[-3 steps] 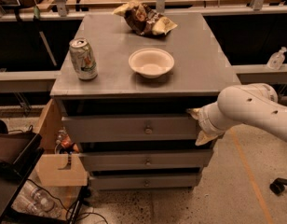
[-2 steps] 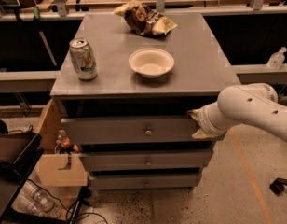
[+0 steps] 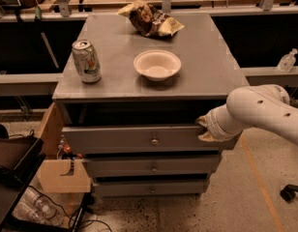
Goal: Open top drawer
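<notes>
The top drawer is the widest grey drawer, with a small round metal knob at its centre. It stands pulled out a little, with a dark gap above its front panel. My gripper is at the right end of this front panel, against its edge, on the end of my white arm that comes in from the right. The middle drawer and the bottom drawer sit below it, both pushed in.
On the grey cabinet top stand a drink can, a white bowl and a crumpled snack bag. A cardboard box and a dark bin are at the left. A chair base is on the floor at the right.
The top drawer's front has come forward slightly and the dark gap above it has grown. My gripper has closed at the right end.
</notes>
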Robot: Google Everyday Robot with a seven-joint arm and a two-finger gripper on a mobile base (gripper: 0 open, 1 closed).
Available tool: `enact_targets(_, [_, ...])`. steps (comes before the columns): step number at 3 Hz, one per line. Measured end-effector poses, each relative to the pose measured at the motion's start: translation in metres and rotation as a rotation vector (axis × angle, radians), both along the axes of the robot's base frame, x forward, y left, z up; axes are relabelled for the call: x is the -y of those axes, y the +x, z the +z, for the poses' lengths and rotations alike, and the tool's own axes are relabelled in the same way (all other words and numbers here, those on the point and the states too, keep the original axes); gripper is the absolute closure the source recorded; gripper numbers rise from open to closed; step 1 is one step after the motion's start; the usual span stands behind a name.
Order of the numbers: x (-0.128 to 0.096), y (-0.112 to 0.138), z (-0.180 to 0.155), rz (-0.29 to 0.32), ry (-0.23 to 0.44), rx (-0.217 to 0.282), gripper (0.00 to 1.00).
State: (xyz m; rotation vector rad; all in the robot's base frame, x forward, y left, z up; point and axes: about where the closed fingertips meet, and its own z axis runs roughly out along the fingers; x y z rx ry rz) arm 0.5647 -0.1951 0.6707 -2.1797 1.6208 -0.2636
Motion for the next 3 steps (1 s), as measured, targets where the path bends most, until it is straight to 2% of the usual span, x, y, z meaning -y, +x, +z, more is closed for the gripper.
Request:
enact_targets(1, [0.0, 0.0, 0.0, 0.0, 0.0, 0.0, 1.0])
enact_targets(2, [-0.001, -0.018, 0.004, 0.006, -0.01, -0.016, 1.0])
enact_targets(3, [-0.001, -0.018, 0.005, 0.005, -0.01, -0.017, 1.0])
